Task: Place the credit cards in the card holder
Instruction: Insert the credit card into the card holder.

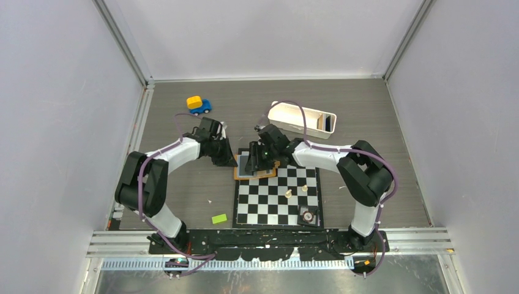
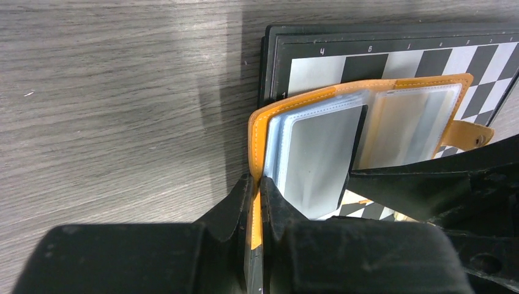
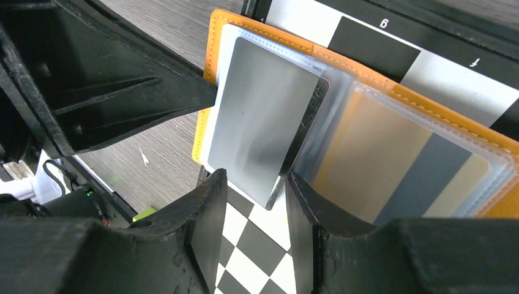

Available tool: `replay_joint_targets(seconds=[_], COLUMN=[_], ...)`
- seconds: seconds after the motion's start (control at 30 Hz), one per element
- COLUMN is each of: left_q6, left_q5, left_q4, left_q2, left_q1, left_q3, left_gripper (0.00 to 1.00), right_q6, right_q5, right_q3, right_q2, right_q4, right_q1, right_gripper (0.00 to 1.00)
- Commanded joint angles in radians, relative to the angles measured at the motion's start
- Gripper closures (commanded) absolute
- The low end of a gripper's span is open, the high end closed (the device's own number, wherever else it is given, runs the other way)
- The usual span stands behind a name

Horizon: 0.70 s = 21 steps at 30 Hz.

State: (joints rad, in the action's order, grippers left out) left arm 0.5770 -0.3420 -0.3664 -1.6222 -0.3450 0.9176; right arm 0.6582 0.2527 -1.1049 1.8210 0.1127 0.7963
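**CARD HOLDER OPEN ON BOARD, CARD PARTLY IN SLEEVE**

The grey wood-grain desk (image 1: 183, 184) carries the chessboard (image 1: 278, 196), which lies between the two arms. The orange card holder (image 2: 257, 135) lies open over the board's far left corner, with its clear plastic sleeves facing up. The left jaws are clamped together on the edge of its orange cover. A silver-grey credit card (image 3: 263, 116) sits partly inside one clear sleeve, with one corner protruding. The right jaws stand apart, with that corner between them.
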Motion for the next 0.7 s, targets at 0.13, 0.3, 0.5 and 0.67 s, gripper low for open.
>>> replay_joint_targets(seconds=[0.13,0.3,0.5,0.67], left_q6=[-0.001,-0.026,-0.047,-0.057], left_q5=[-0.004,0.028,0.056,0.088], left_q4=[0.006,-0.036,-0.085,-0.141], left_q2=[0.011,0.020,0.045,0.108], left_q1=[-0.005,-0.003,0.001,0.021], left_q3=[-0.017,0.011,0.047,0.069], left_gripper=[1.00,0.94,0.67,0.44], right_q6=[-0.074,-0.181,-0.287,-0.304], right_q5=[-0.116,-0.246,-0.411,-0.485], right_q3=[-0.084,-0.131,-0.234,-0.304], right_q2=[-0.010,-0.116,-0.204,-0.207], right_q4=[0.086,0.235,0.480,0.592], right_q1=[0.021,0.018,-0.051,-0.187], right_gripper=[0.51,0.41,0.31,0.29])
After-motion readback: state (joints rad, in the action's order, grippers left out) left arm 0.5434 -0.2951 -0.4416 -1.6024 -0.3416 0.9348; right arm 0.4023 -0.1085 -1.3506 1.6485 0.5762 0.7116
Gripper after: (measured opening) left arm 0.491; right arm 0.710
